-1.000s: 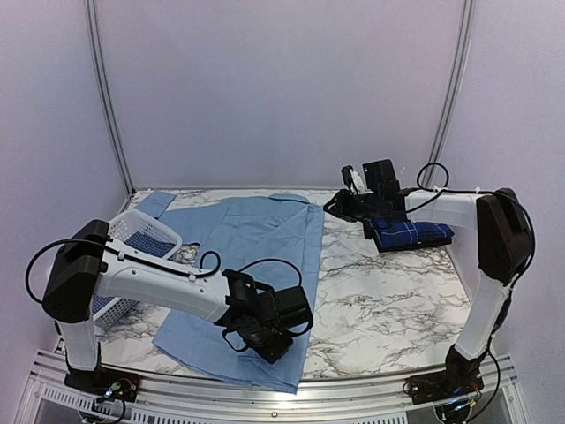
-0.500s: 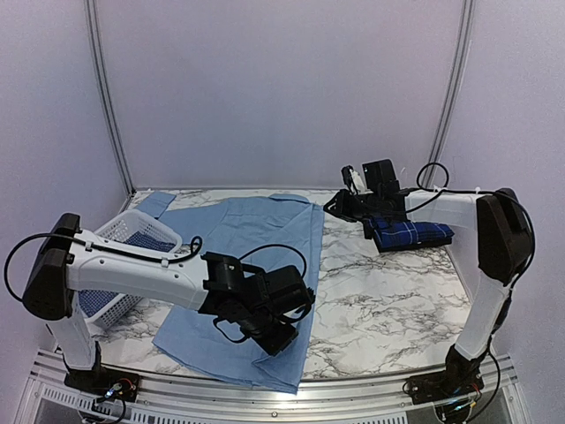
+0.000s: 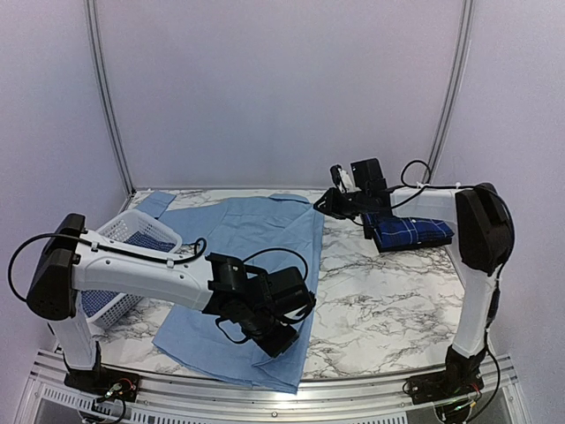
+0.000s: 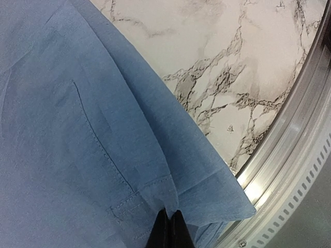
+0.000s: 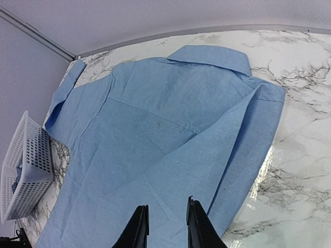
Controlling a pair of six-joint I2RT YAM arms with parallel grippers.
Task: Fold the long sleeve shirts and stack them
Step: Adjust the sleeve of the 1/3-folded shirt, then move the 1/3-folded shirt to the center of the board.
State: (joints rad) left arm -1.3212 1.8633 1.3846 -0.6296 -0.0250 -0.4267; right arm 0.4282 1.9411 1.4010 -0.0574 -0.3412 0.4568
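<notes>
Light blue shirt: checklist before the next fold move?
1. Hem contact: the left gripper is shut at the near hem of the light blue shirt: ok.
2. Cloth really pinched between its fingers: cannot tell.
3. Second hand ready: the right gripper is open, above the shirt's far right part: ok.
4. Right side folded in over the body: ok.
5. Other sleeve folded in: not ok, it lies out toward the far-left corner.
6. Stack spot: the folded navy plaid shirt lies apart, with bare marble between it and the blue one: ok.
</notes>
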